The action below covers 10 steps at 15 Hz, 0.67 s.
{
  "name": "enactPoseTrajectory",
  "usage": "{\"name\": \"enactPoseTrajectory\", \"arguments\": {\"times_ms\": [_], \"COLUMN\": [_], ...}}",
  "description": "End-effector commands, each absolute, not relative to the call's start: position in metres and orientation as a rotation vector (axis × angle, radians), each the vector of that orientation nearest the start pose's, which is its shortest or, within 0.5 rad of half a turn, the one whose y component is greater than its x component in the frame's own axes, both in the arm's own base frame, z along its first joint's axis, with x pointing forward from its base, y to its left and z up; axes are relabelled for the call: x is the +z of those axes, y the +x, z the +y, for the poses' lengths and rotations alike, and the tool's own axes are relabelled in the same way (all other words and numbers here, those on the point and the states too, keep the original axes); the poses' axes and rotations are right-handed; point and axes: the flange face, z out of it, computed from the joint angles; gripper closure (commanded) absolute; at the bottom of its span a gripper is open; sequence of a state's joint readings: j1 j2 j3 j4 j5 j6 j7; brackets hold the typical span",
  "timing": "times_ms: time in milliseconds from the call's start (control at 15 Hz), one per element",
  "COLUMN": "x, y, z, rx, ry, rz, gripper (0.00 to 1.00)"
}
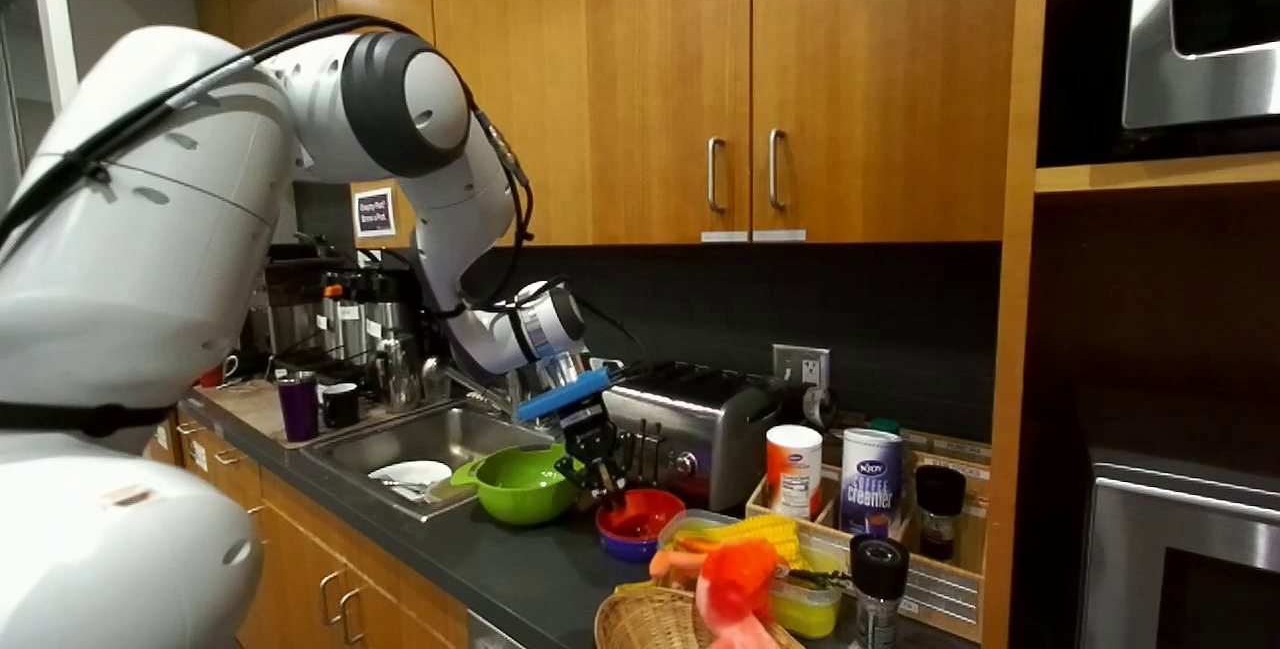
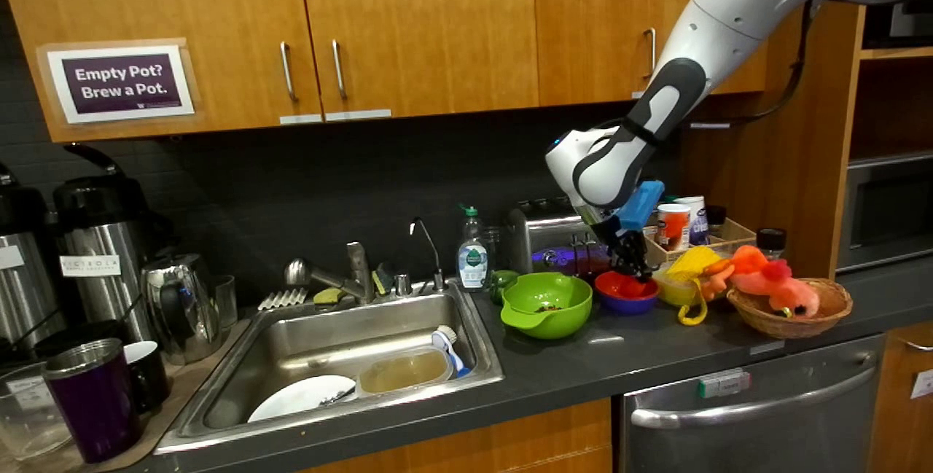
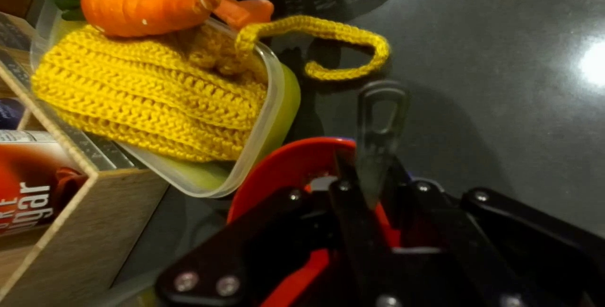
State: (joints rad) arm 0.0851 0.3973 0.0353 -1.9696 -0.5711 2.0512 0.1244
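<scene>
The gripper (image 3: 373, 174) hangs over the red bowl (image 3: 279, 170), its fingers narrow around a utensil (image 3: 375, 155), whose slotted end points to 12 o'clock in the wrist view; the fingers hide its lower part. Something pale (image 3: 324, 184) shows in the red bowl, too covered to name. At 9 o'clock from it, in an exterior view, the green bowl (image 2: 547, 323) holds a few dark bits (image 2: 548, 308). At 10 o'clock in the wrist view a tub (image 3: 281, 113) contains a yellow knit (image 3: 156, 99), with a carrot (image 3: 146, 11) lying on top, and at 9 o'clock stands a box (image 3: 113, 222) with a can (image 3: 28, 203) in it. In an exterior view the basket (image 2: 787, 323), at 3 o'clock from the tub, holds a plush (image 2: 773, 287), while the sink (image 2: 485, 342), between 8 and 9 o'clock from the green bowl, holds a plate (image 2: 291, 396) and a brush (image 2: 450, 350).

On the can the letters "ugar" can be read. In an exterior view the canister (image 1: 872, 479) at 3 o'clock from the can reads "N'JOY COFFEE creamer". A sign (image 2: 124, 83) says "Empty Pot? Brew a Pot."; at 6 o'clock from it, an urn (image 2: 109, 298) bears a label (image 2: 90, 266) too small to read surely.

The utensil's handle looks grey and rounded, its material unclear. The knit runs in ribbed rows, and a matching strand (image 3: 312, 25) curls on the counter (image 3: 496, 108). The tub is translucent with rounded corners, the box wooden, the basket woven and the plush fuzzy, pink and orange. The red bowl is blue-purple outside, and the green bowl has a jutting lip
</scene>
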Motion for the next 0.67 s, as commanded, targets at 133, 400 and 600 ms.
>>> {"name": "enactPoseTrajectory", "arguments": {"times_ms": [133, 400, 600], "x": [0.264, 0.263, 0.265], "y": [0.576, 0.574, 0.570], "z": [0.028, 0.016, 0.005], "rx": [0.267, 0.170, 0.133], "ry": [-3.432, -3.339, -3.313], "rz": [-0.493, -0.406, -0.365], "gripper": [0.96, 0.96, 0.96]}}
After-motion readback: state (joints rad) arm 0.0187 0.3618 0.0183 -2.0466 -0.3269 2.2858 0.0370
